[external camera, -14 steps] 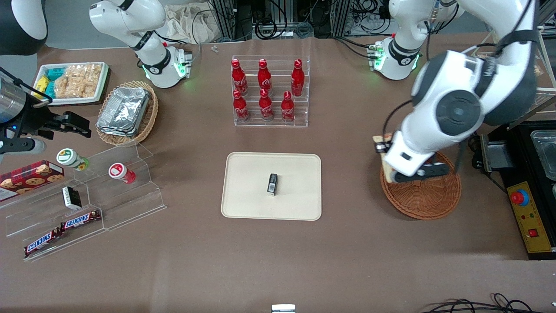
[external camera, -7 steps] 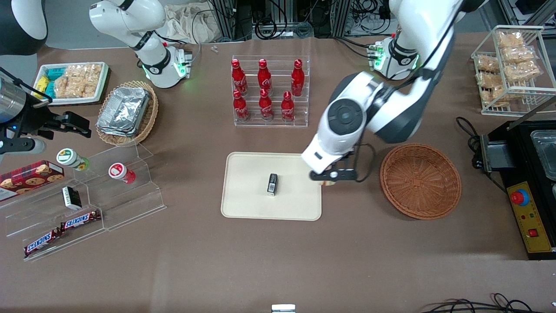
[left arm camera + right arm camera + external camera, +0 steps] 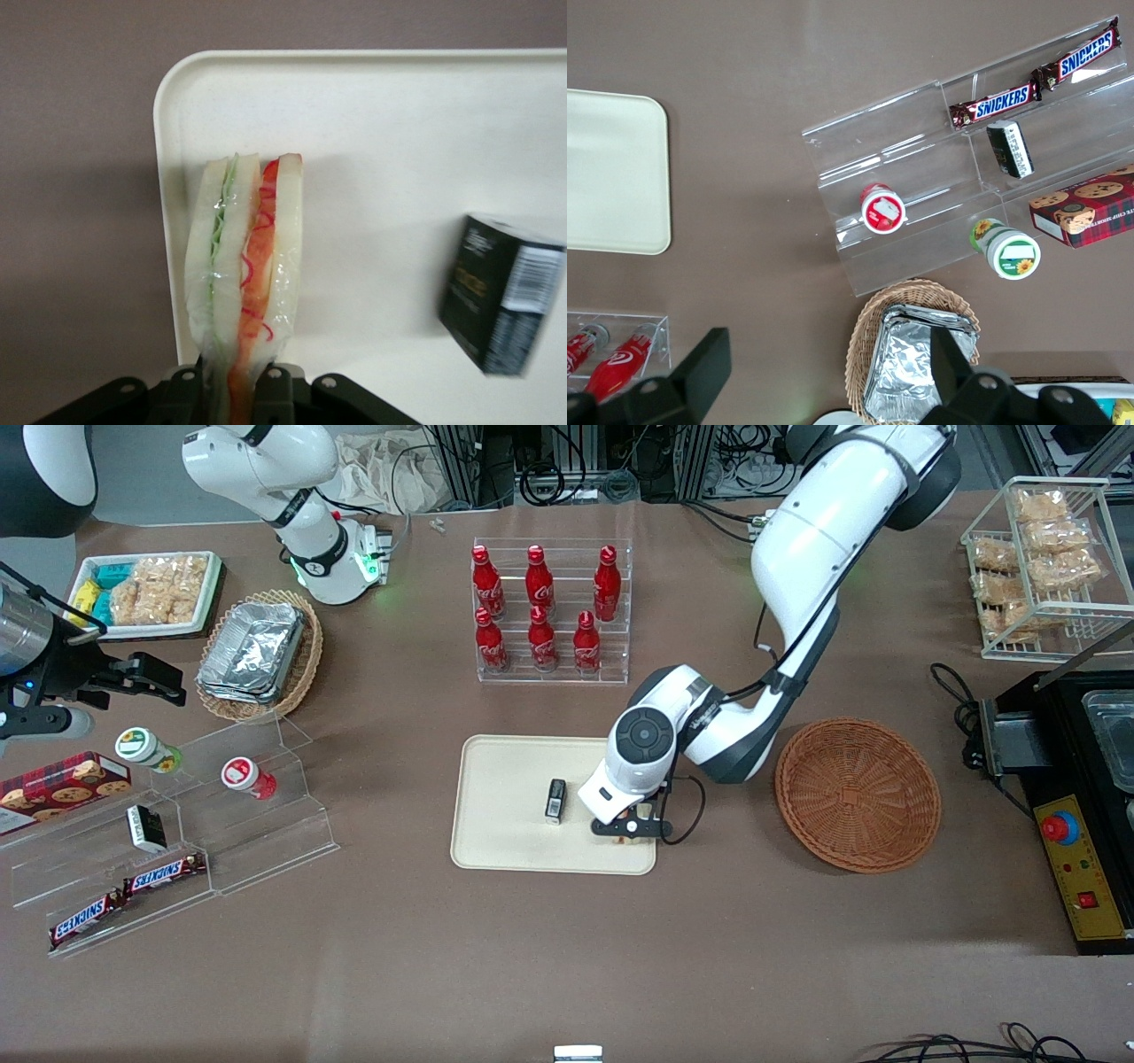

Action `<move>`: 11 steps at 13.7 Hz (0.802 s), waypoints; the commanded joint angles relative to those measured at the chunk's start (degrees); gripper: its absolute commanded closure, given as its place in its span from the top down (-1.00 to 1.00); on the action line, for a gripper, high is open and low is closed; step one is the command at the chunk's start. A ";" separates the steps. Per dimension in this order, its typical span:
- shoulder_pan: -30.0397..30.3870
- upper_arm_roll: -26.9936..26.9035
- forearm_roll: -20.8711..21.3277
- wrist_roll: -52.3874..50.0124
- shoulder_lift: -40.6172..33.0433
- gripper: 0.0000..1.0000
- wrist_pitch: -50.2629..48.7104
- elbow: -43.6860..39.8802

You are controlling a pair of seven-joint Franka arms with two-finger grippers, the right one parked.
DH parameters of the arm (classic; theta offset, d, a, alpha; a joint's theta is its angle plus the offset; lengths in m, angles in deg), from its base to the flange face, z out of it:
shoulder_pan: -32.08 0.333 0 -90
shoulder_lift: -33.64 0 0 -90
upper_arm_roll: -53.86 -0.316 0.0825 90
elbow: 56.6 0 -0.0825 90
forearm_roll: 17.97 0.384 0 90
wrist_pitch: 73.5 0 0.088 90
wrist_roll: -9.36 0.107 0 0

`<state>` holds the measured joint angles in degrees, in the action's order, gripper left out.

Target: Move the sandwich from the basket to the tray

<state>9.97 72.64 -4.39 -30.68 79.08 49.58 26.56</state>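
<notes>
Over the tray (image 3: 505,841), beside a small black box (image 3: 555,800), the claw (image 3: 627,830) pinches the sandwich (image 3: 244,283)

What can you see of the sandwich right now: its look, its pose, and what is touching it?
The sandwich is a wedge of pale white bread in clear wrap, with green shreds and red-orange filling along its cut edge. The gripper is shut on one end, holding it edge-on over the cream tray, near the tray's corner and beside a small dark box. Whether it touches the tray cannot be told.
</notes>
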 commanded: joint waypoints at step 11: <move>3.38 0.20 -0.82 1.01 -8.42 0.99 -15.48 -2.66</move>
<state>12.10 72.65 -4.11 -30.79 76.12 39.62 23.04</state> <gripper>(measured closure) 0.070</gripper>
